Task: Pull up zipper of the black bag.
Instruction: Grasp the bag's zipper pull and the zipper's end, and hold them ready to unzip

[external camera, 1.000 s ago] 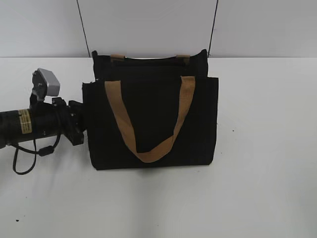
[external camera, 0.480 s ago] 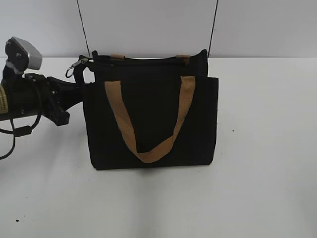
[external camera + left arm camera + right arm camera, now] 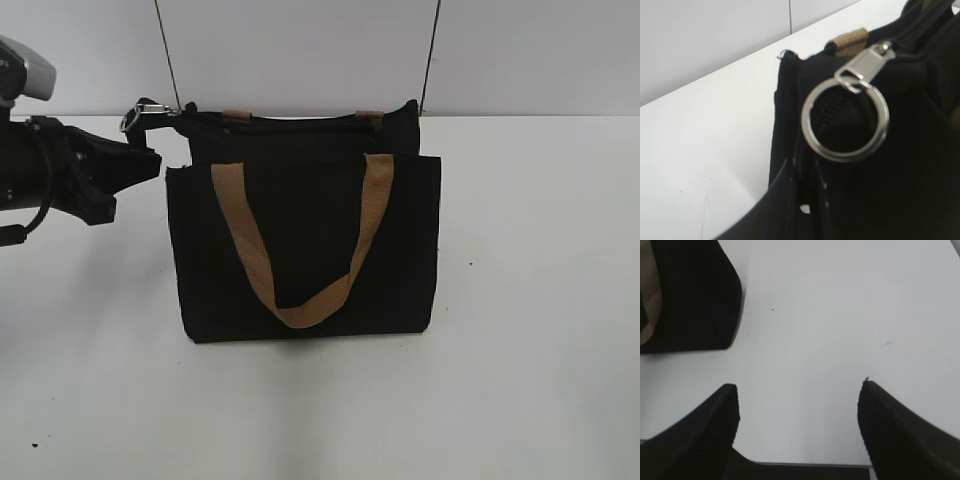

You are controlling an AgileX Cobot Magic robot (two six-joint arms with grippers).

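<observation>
The black bag (image 3: 300,240) stands upright on the white table, its tan handle (image 3: 300,312) hanging down the front. The silver zipper pull (image 3: 140,112) with a round ring sticks out left from the bag's top left corner. In the left wrist view the zipper pull (image 3: 866,62) and its ring are close, just past my fingertips, against the bag (image 3: 920,160). My left gripper (image 3: 152,166) is beside the bag's upper left edge, just below the ring; its jaws (image 3: 807,200) are shut and hold the black fabric tab at the zipper's end. My right gripper (image 3: 798,385) is open and empty over bare table, with the bag's corner (image 3: 695,300) at the upper left.
White table (image 3: 540,350) all round the bag, ending at a white wall behind. Two thin dark seams (image 3: 165,50) (image 3: 432,50) run down the wall to the table's back edge. A tan strap tab (image 3: 850,41) sits by the zip line.
My left arm has risen and drawn back left, from the bag's mid left side to its top left corner. The zipper ring, unseen one second ago, now sticks out left.
</observation>
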